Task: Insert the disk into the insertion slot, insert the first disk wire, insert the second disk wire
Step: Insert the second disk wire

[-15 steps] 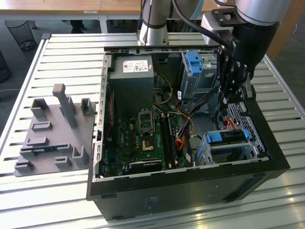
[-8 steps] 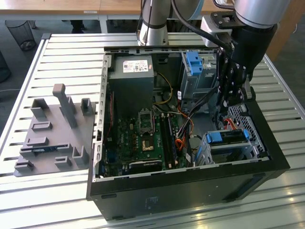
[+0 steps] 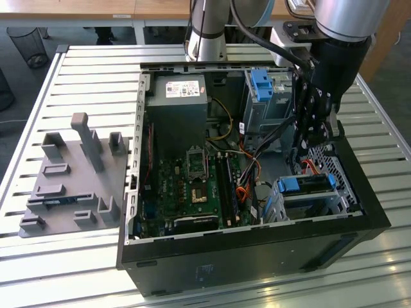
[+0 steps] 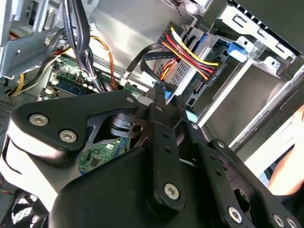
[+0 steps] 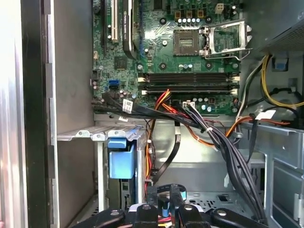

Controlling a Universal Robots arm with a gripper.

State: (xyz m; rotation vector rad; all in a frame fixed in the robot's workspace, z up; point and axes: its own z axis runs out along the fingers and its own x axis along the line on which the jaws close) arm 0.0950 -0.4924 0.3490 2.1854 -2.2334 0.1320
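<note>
**Disk seated in its cage inside the open case**

The disk (image 3: pixel 307 185) sits inside the insertion slot (image 3: pixel 334 199), a low silver perforated sheet-metal cage in the case corner toward the exterior view's right. Its bright blue carrier rail runs across the cage's open top, level and flush with the metal walls. In the second wrist view the disk (image 4: pixel 187 76) shows its connector end, where a bundle of red, yellow and black wires (image 4: pixel 190 59) reaches a black plug against it; a flat black cable (image 4: pixel 142 59) curves in just beside. Whether either plug is fully seated cannot be told.
</note>
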